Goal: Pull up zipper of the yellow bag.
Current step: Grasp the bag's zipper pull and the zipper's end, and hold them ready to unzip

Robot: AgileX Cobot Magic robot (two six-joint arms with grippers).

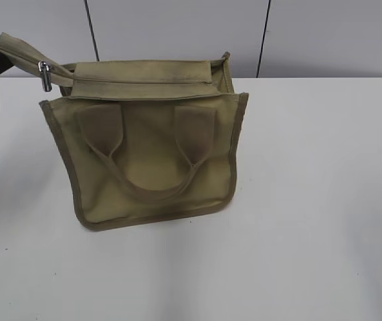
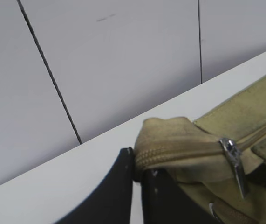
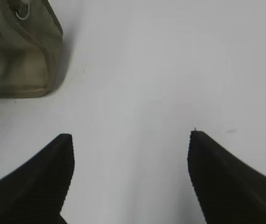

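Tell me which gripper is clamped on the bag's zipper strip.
The left gripper: its jaws pinch the zipper strip's end. The right gripper hangs open above bare table.

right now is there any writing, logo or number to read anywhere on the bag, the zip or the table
None: no word, label, brand, number or sign can be read in any view.
yellow bag: plain fabric, no print or tag in sight.
zipper: bare silver metal slider and tab, no engraving that shows.
table: plain white.
wall: only dark seams and a faint smudge, not text.
left gripper and right gripper: plain black, unmarked.
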